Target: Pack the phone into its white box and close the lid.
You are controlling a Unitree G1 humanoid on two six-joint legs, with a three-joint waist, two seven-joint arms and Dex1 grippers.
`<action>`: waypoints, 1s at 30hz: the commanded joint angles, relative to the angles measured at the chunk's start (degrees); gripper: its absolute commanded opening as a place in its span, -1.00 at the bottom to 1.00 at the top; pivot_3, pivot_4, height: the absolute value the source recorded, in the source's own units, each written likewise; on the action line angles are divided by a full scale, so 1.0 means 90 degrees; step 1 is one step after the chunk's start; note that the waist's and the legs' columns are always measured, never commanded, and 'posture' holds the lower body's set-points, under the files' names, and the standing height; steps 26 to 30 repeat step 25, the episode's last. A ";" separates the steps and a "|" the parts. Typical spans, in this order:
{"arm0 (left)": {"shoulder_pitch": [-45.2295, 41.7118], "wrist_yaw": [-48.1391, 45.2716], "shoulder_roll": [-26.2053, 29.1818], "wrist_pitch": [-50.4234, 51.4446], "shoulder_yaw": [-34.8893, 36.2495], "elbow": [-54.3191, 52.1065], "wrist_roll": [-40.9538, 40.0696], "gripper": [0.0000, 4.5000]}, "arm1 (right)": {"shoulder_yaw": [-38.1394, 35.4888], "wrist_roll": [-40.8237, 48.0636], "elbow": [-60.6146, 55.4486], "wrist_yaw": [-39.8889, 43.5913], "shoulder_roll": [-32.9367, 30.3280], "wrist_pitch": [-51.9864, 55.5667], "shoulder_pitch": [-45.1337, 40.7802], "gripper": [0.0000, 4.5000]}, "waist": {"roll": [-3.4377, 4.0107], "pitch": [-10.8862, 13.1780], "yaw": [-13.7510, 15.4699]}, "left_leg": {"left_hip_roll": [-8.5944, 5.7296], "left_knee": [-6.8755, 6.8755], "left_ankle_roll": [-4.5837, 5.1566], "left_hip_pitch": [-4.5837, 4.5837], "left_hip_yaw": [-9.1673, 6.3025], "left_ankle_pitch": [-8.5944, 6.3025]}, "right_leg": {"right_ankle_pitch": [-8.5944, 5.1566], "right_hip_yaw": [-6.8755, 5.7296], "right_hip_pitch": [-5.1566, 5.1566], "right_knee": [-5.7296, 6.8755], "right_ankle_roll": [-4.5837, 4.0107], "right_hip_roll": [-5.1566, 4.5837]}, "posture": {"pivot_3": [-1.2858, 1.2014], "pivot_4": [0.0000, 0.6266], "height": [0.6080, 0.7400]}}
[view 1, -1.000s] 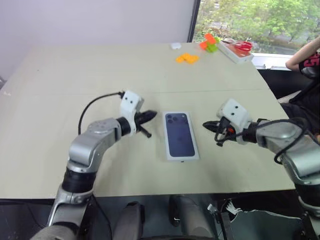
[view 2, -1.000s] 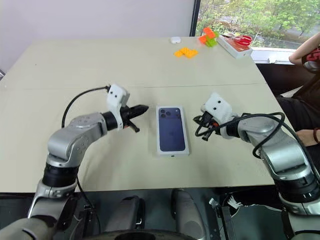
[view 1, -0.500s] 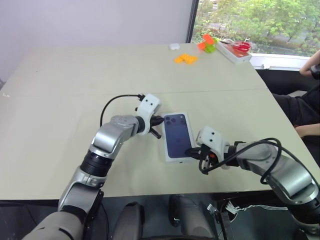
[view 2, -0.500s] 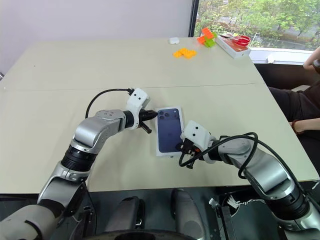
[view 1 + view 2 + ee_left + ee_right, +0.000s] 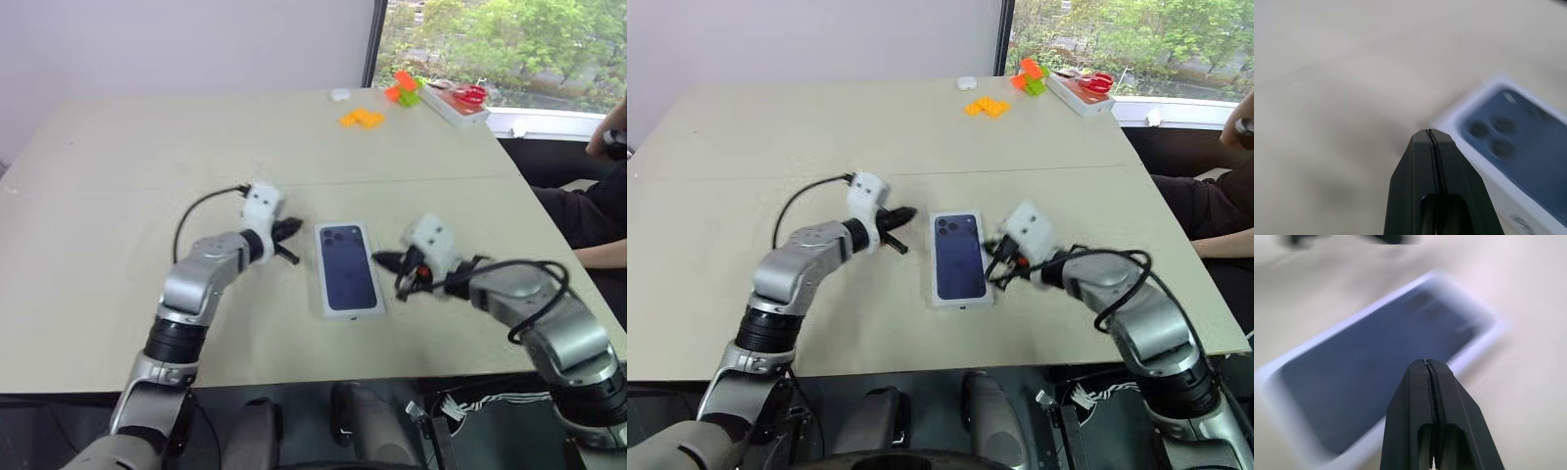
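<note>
The lid [image 5: 348, 269] lies flat on the table, its printed dark phone picture with a white border facing up. The phone and the white box are hidden; I cannot tell whether they lie under the lid. My left gripper [image 5: 292, 228] is shut, just off the lid's far left corner and apart from it; in the left wrist view its tip [image 5: 1430, 132] points at that corner [image 5: 1459, 122]. My right gripper [image 5: 384, 260] is shut close beside the lid's right edge, and in the right wrist view it [image 5: 1425, 362] points over the lid [image 5: 1366, 396].
Orange blocks [image 5: 364, 117], a green and orange toy [image 5: 407, 86], a small white object [image 5: 340, 94] and a white tray with red scissors [image 5: 458, 101] sit at the table's far right. A person's arm [image 5: 612, 127] shows at the right edge.
Half a second ago both grippers pressed against the lid, left at its far left corner, right at its near right corner. Both have since drawn back sideways, still shut. The lid now lies at about the same angle as before.
</note>
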 commanded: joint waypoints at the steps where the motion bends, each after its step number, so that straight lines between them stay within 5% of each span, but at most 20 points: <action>1: 0.0555 -0.0077 0.0614 -0.0330 0.1173 -0.0254 -0.0220 -1.00 | -0.0632 -0.0103 0.0600 -0.0027 -0.0120 -0.0418 -0.0116 -0.98 | 0.0000 0.0000 -0.0012 | 0.0002 -0.0002 0.0002 0.0001 0.0001 -0.0002 | 0.0002 0.0001 0.0000 -0.0003 -0.0004 0.0001 | 0.03 -0.52 0.78; 6: 0.1822 -0.0529 0.1495 -0.0595 0.2112 -0.0390 -0.0404 -1.00 | -0.1214 0.0391 0.1234 0.0336 -0.0019 -0.0539 -0.0246 -0.98 | 0.0000 0.0003 0.0027 | 0.0004 -0.0004 0.0010 0.0000 0.0004 -0.0006 | 0.0001 0.0003 -0.0002 -0.0005 -0.0008 -0.0008 | 0.03 -0.52 0.78; 14: 0.3552 -0.1081 0.1929 -0.0578 0.2940 -0.1264 -0.0891 -1.00 | -0.1175 0.0818 0.1456 0.1269 -0.0227 -0.0639 -0.0061 -0.98 | 0.0000 0.0004 0.0019 | 0.0011 -0.0002 0.0012 0.0000 0.0003 -0.0009 | -0.0026 0.0004 0.0002 -0.0010 -0.0007 -0.0021 | 0.03 -0.52 0.78; 30: 0.3903 -0.1015 0.2005 -0.0524 0.3161 -0.1318 -0.1128 -1.00 | -0.1069 0.0953 0.1338 0.1425 -0.0106 -0.0675 0.0096 -0.98 | 0.0001 0.0005 0.0013 | 0.0016 -0.0003 0.0014 0.0000 0.0007 -0.0010 | -0.0031 0.0002 -0.0001 -0.0009 -0.0005 -0.0011 | 0.03 -0.52 0.78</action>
